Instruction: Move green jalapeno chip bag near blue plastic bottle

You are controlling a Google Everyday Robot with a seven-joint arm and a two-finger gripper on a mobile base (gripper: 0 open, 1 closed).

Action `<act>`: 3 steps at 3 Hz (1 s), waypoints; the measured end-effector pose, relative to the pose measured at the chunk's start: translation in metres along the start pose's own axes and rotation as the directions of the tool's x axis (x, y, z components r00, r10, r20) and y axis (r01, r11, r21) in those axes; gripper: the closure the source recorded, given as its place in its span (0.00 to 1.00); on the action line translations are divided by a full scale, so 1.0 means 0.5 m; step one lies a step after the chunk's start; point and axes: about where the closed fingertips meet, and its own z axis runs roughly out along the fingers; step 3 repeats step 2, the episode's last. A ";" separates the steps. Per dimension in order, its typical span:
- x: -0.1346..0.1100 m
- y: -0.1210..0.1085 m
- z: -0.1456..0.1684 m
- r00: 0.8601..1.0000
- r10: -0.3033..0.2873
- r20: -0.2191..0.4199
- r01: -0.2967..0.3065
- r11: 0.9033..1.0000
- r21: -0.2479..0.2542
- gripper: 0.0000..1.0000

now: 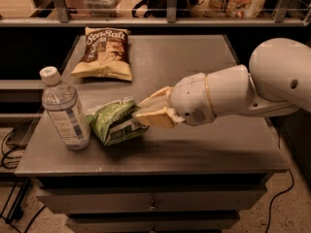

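Note:
The green jalapeno chip bag [112,121] lies low on the grey table [204,149], front left, its left edge close beside the blue plastic bottle [64,109]. The bottle stands upright with a white cap. My gripper [142,111] reaches in from the right on a white arm. It is opening around the bag's right edge, with the tan fingers [154,100] above and below that edge. The part of the bag between the fingers is hidden.
A brown-and-yellow Sea Salt bag [104,52] lies at the back left of the table. A shelf rail with metal posts [170,4] runs behind the table. Drawers [153,205] are below the front edge. Cables [9,144] lie on the floor at the left.

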 end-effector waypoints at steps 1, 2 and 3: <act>-0.004 0.003 0.003 1.000 -0.005 -0.002 0.005 1.000 -0.001 0.12; -0.007 0.005 0.005 1.000 -0.008 -0.003 0.008 1.000 -0.003 0.00; -0.007 0.005 0.005 1.000 -0.008 -0.003 0.008 1.000 -0.003 0.00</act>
